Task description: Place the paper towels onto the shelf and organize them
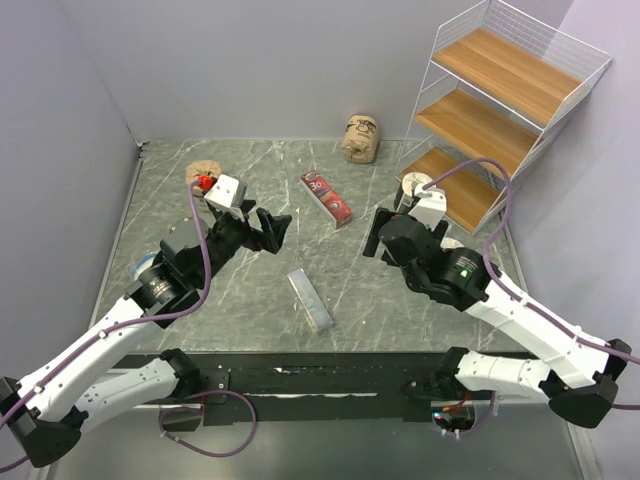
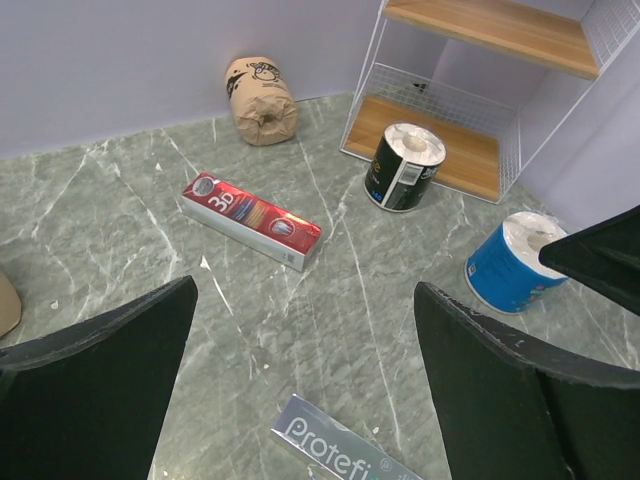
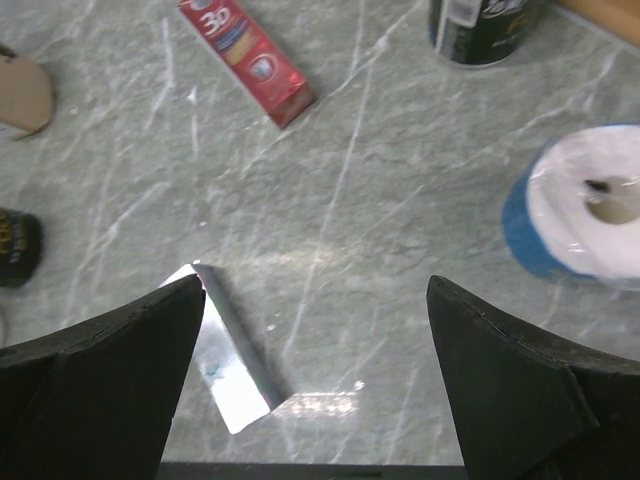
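The left end effector (image 2: 305, 290) and right end effector (image 3: 315, 285) hang spread, empty. The blue-wrapped cylindrical paper-towel roll (image 3: 585, 215) stands on the green marble worktop (image 3: 380, 200), near the white wire shelf (image 1: 505, 72). We would centre the right end effector astride it before closing.

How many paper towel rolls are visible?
5. Back tan roll: at the far back. Left tan roll: far left. Right black roll: before the shelf. Blue roll: near it. Left black roll: near left. Others may be hidden.
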Controlling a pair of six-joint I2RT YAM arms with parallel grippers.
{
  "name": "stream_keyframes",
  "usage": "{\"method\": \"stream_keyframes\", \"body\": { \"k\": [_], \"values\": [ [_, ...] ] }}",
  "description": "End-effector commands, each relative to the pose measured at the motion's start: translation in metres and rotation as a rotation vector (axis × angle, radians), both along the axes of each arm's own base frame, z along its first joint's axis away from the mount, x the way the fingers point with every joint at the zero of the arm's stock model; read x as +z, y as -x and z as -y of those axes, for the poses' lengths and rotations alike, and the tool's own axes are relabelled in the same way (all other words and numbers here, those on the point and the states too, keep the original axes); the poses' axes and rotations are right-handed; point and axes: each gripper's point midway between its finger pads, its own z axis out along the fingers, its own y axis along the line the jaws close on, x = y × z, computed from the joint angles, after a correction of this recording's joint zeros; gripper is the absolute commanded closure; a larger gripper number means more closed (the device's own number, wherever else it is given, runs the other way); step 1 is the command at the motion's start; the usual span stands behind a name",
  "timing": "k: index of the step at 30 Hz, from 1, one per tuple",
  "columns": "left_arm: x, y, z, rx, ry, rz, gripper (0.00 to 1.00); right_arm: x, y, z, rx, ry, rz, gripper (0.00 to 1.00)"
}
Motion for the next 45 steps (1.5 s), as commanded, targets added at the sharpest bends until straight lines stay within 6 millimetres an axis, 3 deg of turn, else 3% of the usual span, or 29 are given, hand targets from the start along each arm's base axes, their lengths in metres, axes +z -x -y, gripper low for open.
{"method": "stream_keyframes", "body": {
  "k": [1,4,6,7,8,14,18,23,30,45],
  "values": [
    [0.015,0.0,-0.004,0.018,0.015,0.038,0.04,-0.005,-0.01,0.034,-0.112,0.193,0.007,0.01],
    [0.019,0.002,-0.008,0.024,0.025,0.053,0.04,-0.015,-0.02,0.065,-0.191,0.292,-0.071,0.0],
    [0.02,0.003,-0.008,0.02,0.03,0.057,0.04,-0.027,-0.024,0.07,-0.158,0.297,-0.132,0.03],
    [0.02,0.003,-0.007,0.018,0.03,0.057,0.04,-0.031,-0.028,0.084,-0.188,0.283,-0.156,0.04],
    [0.019,0.003,-0.007,0.017,0.027,0.055,0.04,-0.044,-0.027,0.083,-0.156,0.262,-0.197,0.07],
    [0.021,0.004,-0.007,0.014,0.03,0.059,0.04,-0.065,-0.032,0.109,-0.121,0.209,-0.256,0.19],
    [0.02,0.004,-0.006,0.007,0.03,0.057,0.03,-0.081,-0.032,0.124,-0.128,0.213,-0.325,0.22],
    [0.019,0.004,-0.002,-0.008,0.029,0.051,0.04,-0.104,-0.036,0.124,-0.084,0.193,-0.403,0.22],
    [0.017,0.004,-0.002,-0.005,0.027,0.047,0.04,-0.106,-0.055,0.128,-0.068,0.199,-0.419,0.23],
    [0.018,0.005,-0.004,0.0,0.03,0.052,0.04,-0.14,-0.061,0.138,-0.07,0.236,-0.522,0.26]
  ]
}}
